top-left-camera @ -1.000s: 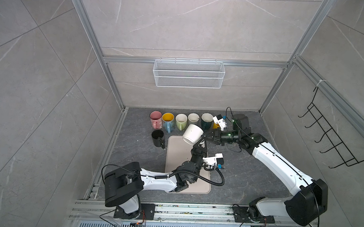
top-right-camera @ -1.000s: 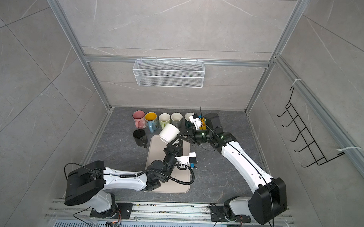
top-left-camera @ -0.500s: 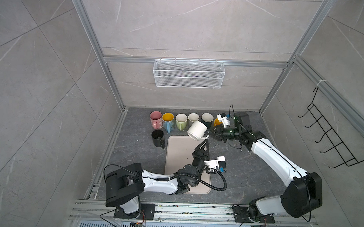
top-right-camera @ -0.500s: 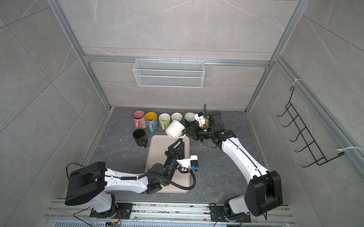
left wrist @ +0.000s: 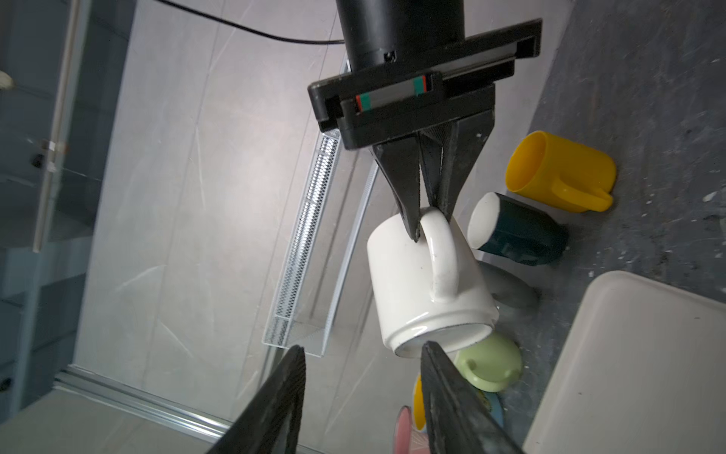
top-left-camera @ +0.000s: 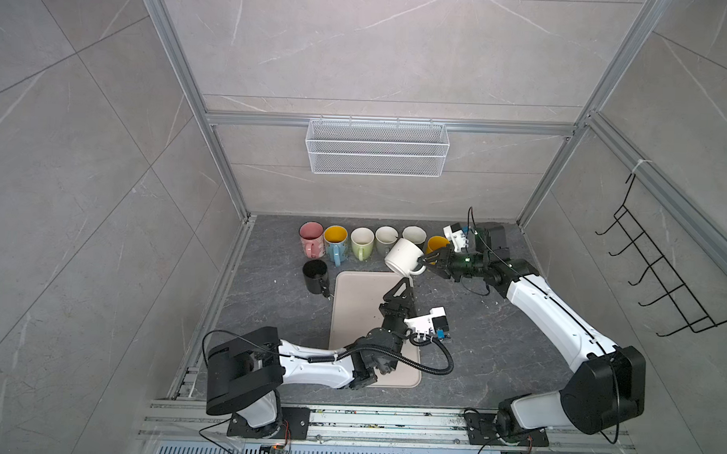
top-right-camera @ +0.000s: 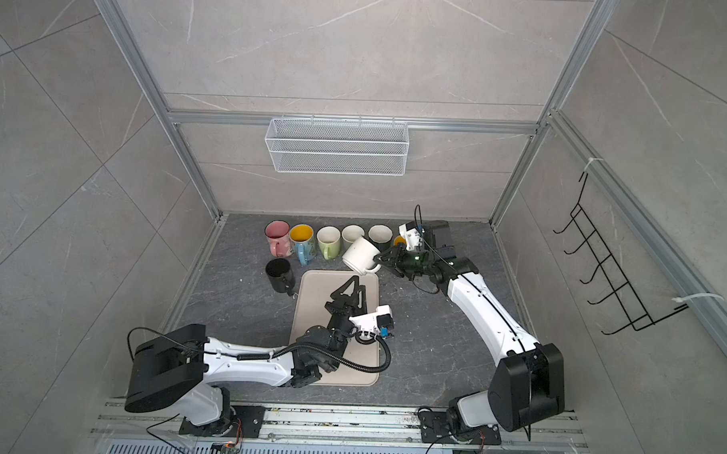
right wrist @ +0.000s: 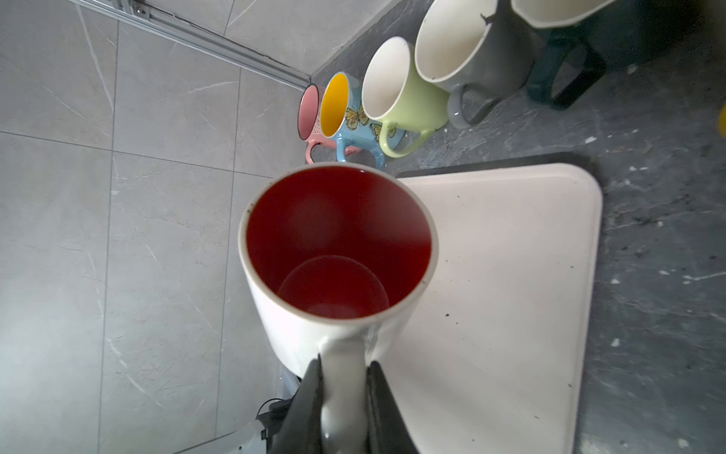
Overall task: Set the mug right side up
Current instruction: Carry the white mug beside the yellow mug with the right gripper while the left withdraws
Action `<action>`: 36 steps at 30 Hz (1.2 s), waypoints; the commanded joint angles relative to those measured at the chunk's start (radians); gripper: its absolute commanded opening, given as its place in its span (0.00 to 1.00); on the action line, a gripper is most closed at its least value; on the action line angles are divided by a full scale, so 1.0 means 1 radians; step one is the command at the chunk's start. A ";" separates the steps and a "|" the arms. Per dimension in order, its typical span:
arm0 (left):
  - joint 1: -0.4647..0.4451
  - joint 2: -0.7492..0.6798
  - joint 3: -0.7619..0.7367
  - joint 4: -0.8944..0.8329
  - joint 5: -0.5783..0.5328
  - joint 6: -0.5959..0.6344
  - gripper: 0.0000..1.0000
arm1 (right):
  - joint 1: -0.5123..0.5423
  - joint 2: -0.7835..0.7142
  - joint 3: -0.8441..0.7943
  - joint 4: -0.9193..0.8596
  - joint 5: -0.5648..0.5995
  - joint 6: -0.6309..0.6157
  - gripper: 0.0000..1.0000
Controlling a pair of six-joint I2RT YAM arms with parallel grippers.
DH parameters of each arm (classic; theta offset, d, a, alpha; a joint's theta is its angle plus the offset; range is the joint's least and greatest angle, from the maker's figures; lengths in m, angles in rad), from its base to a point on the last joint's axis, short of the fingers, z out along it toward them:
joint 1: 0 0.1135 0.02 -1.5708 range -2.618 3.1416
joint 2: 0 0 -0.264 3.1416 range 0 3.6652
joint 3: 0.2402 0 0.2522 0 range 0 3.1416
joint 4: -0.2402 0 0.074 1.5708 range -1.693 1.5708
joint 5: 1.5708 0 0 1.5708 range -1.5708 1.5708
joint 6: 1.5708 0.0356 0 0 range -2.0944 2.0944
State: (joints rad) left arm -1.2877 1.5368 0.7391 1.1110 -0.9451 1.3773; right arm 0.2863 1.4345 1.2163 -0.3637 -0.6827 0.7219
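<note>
A white mug (top-left-camera: pixel 402 256) (top-right-camera: pixel 361 255) with a red inside (right wrist: pixel 338 243) hangs tilted on its side above the back edge of the beige tray (top-left-camera: pixel 350 319) (top-right-camera: pixel 309 301). My right gripper (top-left-camera: pixel 425 261) (top-right-camera: pixel 379 259) (right wrist: pixel 345 365) is shut on the mug's handle (left wrist: pixel 444 251). Both top views show only its white outside, while its white base faces the left wrist camera. My left gripper (top-left-camera: pixel 403 287) (top-right-camera: pixel 353 284) (left wrist: pixel 363 346) stands open over the tray, just below and in front of the mug (left wrist: pixel 424 291), with nothing between its fingers.
Several upright mugs line the back wall: pink (top-left-camera: pixel 310 236), blue (top-left-camera: pixel 336 239), green (top-left-camera: pixel 361 242), grey (top-left-camera: pixel 385 237), dark teal (top-left-camera: pixel 413 234), yellow (top-left-camera: pixel 436 243). A black mug (top-left-camera: pixel 315 274) stands left of the tray. A wire basket (top-left-camera: pixel 377 153) and a hook rack (top-left-camera: pixel 659 280) hang on the walls.
My right gripper has carried the mug to the right and toward the back row. The left gripper has opened wider and now stands apart from the mug.
</note>
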 commanded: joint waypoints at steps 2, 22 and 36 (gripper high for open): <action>0.057 -0.167 0.054 -0.347 -0.034 -0.454 0.51 | -0.002 -0.061 0.054 -0.050 0.063 -0.085 0.00; 0.646 -0.543 0.086 -1.221 0.570 -1.554 0.52 | -0.015 -0.175 -0.016 -0.254 0.317 -0.218 0.00; 0.983 -0.482 0.068 -1.203 1.001 -1.849 0.52 | -0.014 -0.243 -0.119 -0.328 0.568 -0.289 0.00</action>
State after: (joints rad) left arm -0.3557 1.0534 0.8017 -0.1471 -0.0925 -0.3630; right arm 0.2733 1.2331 1.1133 -0.7242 -0.1833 0.4664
